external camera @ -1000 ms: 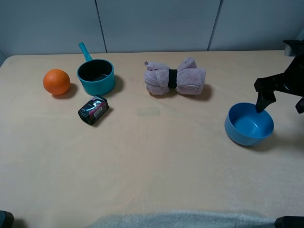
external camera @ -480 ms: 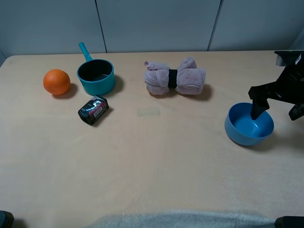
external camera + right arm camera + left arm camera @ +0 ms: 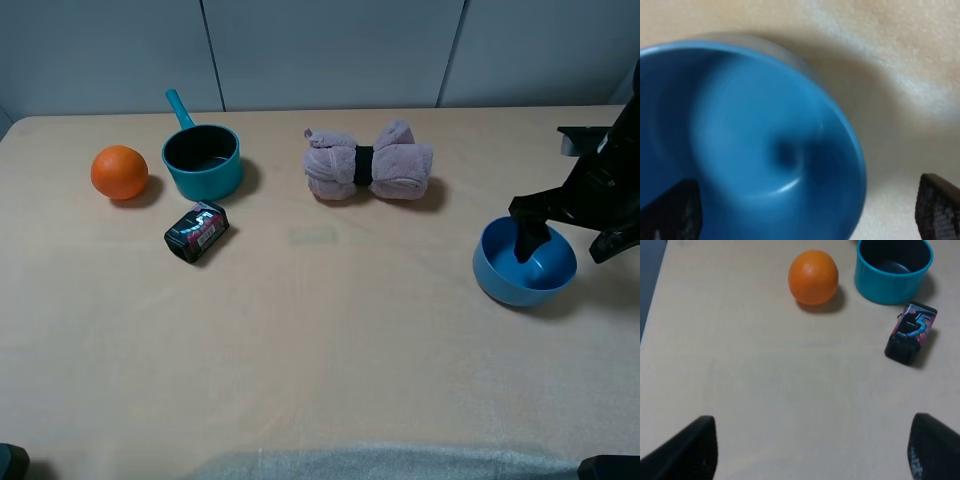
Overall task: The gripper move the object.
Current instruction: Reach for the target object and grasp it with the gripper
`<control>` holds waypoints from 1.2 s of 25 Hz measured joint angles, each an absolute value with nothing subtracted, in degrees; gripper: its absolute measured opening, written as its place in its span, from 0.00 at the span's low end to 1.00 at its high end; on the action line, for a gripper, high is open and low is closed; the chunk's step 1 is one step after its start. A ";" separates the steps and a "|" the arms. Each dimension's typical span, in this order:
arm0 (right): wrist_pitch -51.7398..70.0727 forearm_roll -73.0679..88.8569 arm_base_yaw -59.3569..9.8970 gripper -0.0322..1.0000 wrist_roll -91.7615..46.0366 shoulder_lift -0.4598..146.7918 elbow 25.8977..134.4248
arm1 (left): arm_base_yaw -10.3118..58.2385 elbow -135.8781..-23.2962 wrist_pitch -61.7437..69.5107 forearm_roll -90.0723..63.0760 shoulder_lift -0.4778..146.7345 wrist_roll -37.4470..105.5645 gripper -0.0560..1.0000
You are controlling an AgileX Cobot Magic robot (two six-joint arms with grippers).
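The object, a plain blue bowl [image 3: 500,270], stands upright on the right side of the table. My right gripper [image 3: 563,250] is open and straddles the bowl's right rim, with one dark finger inside the bowl and the other outside it. From the right wrist, the bowl [image 3: 750,150] fills the left and middle of the picture, and the rim runs between the two fingertips [image 3: 940,210]. My left gripper [image 3: 812,455] is open over bare table with nothing between its fingers. It does not show in the exterior high view.
An orange [image 3: 119,172], a teal saucepan [image 3: 203,160] and a small black pack [image 3: 197,231] sit at the back left. A rolled pink towel [image 3: 369,165] lies at the back centre. Bare table is behind the bowl.
My right gripper has come down and to the left, sinking one finger deeper into the bowl. The bowl and the other things have not moved.
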State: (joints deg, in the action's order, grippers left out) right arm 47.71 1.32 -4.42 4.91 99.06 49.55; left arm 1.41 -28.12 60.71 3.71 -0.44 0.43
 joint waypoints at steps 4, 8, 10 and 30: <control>47.34 1.31 -4.42 0.66 4.72 100.74 49.55 | 1.41 -28.12 60.71 3.71 -0.44 0.43 0.84; 46.40 1.31 -4.42 0.66 4.64 102.30 49.55 | 1.41 -28.12 60.71 3.71 -0.44 0.43 0.84; 46.12 1.31 -4.42 0.66 4.52 102.56 49.55 | 1.41 -28.12 60.71 3.71 -0.44 0.43 0.84; 44.92 1.37 -4.42 0.66 3.45 103.10 49.55 | 1.41 -28.12 60.71 3.71 -0.44 0.43 0.84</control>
